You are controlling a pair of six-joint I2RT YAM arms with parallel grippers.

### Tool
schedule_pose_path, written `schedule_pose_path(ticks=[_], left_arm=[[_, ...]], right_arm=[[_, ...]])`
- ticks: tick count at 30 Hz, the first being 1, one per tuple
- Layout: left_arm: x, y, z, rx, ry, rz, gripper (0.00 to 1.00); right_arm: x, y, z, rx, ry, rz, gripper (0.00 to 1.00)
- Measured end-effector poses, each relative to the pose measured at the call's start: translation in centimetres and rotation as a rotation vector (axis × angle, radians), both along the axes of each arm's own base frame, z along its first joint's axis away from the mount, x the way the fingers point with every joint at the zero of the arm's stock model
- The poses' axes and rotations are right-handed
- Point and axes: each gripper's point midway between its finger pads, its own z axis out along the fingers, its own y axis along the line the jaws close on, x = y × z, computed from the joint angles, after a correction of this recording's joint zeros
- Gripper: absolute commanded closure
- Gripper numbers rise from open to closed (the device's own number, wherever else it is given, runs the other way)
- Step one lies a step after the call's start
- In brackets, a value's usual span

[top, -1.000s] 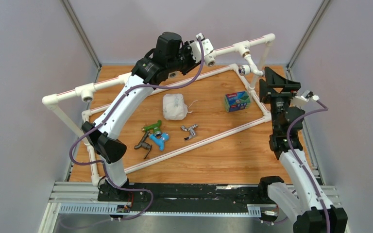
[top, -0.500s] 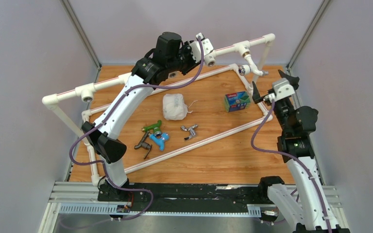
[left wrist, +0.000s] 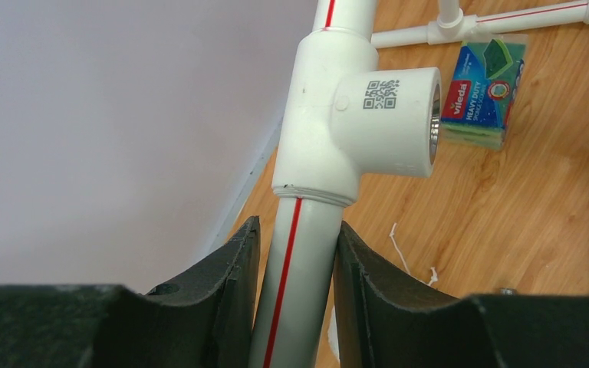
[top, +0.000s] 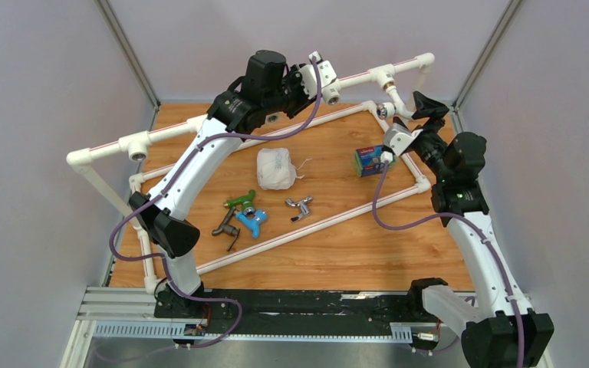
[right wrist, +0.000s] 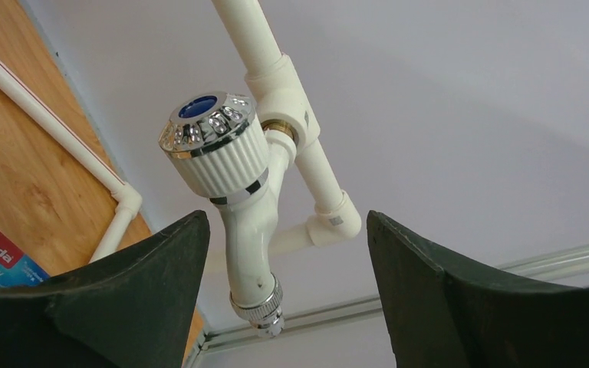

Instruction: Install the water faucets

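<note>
1. While one tap is already up on the frame, four lie loose, so I would judge the job barely begun. The white plastic faucet with a ribbed chrome cap (right wrist: 238,199) sits in a brass-collared fitting on the white pipe frame (top: 222,126), at 1 o'clock on the wooden desk (top: 337,245).
2. The right claw (right wrist: 284,230) stands wide, one jaw either side of that faucet. Gaps show on both sides, so it holds nothing. Whether the faucet is screwed fully home I cannot tell.
3. The left claw (left wrist: 297,230) is closed on the red-striped white pipe (left wrist: 284,299) at 12 o'clock. It grips just under a white tee fitting (left wrist: 368,115) whose threaded mouth is empty.
4. Left to fit are the small green faucet (top: 239,201), the small blue faucet (top: 251,222) and the dark grey faucet (top: 225,227), huddled at 8 o'clock. The chrome faucet (top: 299,205) lies near them, on their 3 o'clock side. All four lie on the desk inside the frame.
5. A second empty tee (top: 136,147) waits at 9 o'clock.
6. A crumpled white cloth bundle (top: 276,169) lies near the middle, and a blue-and-green sponge pack (top: 374,160) sits at 2 o'clock, close to the right claw.
7. The frame's low front rail runs between the arm bases and the loose faucets, so I reckon any reach must clear it.
</note>
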Motion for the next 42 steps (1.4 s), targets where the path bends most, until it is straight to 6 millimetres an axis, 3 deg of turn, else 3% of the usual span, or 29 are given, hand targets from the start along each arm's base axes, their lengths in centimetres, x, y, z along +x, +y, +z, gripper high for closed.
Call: schedule_pose_path(ticks=[7, 12, 21, 26, 30, 37, 40, 42], left_arm=[[0.0, 0.0, 0.0, -0.002, 0.003, 0.0, 1.0], [-0.1, 0.0, 0.0, -0.004, 0.002, -0.003, 1.0], [-0.3, 0.0, 0.0, -0.01, 0.001, -0.01, 1.0], [-0.3, 0.0, 0.1, -0.014, -0.003, -0.012, 1.0], [-0.4, 0.0, 0.1, -0.016, -0.004, -0.014, 1.0], [-0.5, -0.1, 0.1, -0.023, -0.006, -0.017, 1.0], [-0.5, -0.1, 0.1, -0.025, -0.004, -0.017, 1.0], [-0.5, -0.1, 0.1, -0.025, -0.004, -0.017, 1.0]], right_arm=[[1.4, 1.0, -1.2, -0.037, 0.027, 0.05, 0.32], [2.4, 1.6, -2.2, -0.027, 0.067, 0.08, 0.46], [3.3, 2.1, -1.4, 0.201, 0.152, 0.109, 0.83], [3.2, 2.5, -0.9, 0.518, 0.228, 0.145, 1.0], [3.0, 2.3, -1.0, 0.9, 0.295, 0.173, 1.0], [3.3, 1.2, -3.0, 1.799, 0.536, 0.209, 1.0], [3.8, 0.9, -3.4, 2.007, 0.582, 0.22, 1.0], [4.0, 0.9, -3.5, 2.057, 0.594, 0.227, 1.0]])
